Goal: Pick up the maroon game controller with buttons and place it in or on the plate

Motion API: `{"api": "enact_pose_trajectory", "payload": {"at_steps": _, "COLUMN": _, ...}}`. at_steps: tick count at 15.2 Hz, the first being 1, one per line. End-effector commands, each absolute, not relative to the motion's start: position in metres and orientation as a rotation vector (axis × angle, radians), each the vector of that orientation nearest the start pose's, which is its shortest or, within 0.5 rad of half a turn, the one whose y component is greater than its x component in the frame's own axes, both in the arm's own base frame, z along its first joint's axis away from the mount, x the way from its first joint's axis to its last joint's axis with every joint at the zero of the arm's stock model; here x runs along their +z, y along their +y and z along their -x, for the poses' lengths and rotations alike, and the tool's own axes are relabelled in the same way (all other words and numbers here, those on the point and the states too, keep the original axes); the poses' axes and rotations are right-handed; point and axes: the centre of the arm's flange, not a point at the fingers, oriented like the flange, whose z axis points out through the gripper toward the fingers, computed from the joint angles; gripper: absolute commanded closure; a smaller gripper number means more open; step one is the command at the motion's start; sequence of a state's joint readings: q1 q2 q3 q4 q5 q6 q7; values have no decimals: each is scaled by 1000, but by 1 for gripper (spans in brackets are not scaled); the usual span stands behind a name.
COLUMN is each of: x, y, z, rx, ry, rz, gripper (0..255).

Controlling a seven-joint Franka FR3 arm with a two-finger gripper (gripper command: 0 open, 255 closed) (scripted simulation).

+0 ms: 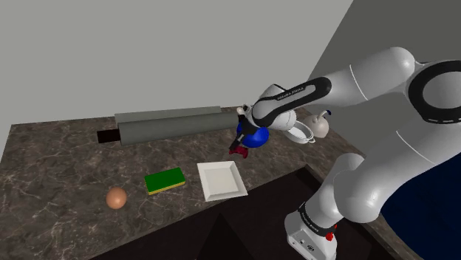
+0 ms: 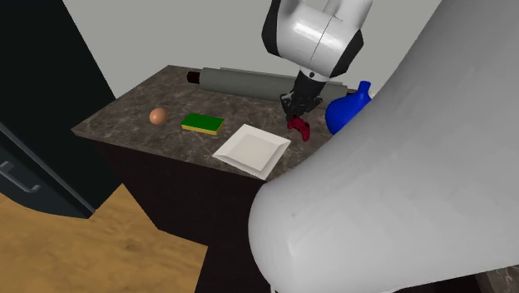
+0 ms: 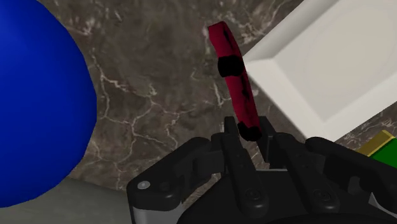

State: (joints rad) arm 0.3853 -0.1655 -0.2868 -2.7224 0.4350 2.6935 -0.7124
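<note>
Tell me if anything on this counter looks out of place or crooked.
Only the maroon controller: it is turned edge-on rather than lying flat, clasped by one end between the fingers, just beside the white plate. Nothing looks spilled or damaged.

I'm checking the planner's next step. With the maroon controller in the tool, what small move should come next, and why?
Probably carry the controller sideways over the white plate. The tool is shut on the controller, which hangs beside the plate's edge, not yet above it.
</note>
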Motion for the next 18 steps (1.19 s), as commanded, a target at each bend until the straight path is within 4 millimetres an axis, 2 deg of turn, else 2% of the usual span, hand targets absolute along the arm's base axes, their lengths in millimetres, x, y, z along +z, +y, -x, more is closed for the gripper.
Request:
{"api": "enact_pose_trajectory", "payload": {"at_steps": 1, "x": 296, "y": 30, "z": -407, "rx": -279, "ry": -622, "rz": 2852, "gripper": 255}}
{"api": "enact_pose_trajectory", "payload": {"at_steps": 8, "x": 328, "y": 30, "z": -407, "rx": -279, "ry": -622, "rz": 2852, "gripper": 255}}
{"api": "enact_pose_trajectory", "payload": {"at_steps": 18, "x": 342, "y": 151, "z": -356, "rx": -279, "ry": -622, "rz": 2852, "gripper": 255}}
